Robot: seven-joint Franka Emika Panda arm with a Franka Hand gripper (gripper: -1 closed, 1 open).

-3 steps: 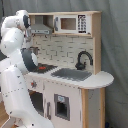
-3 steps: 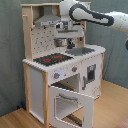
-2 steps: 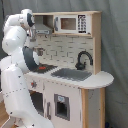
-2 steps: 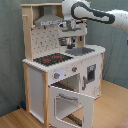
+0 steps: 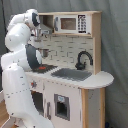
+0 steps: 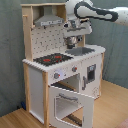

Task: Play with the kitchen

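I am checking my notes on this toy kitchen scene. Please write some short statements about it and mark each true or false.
1. The oven door hangs open. True.
2. The gripper is inside the oven. False: it hovers above the counter, by the sink.
3. The faucet is black. True.
4. The microwave stands on the floor. False: it sits at the top of the kitchen.
5. The stovetop has red burners. True.
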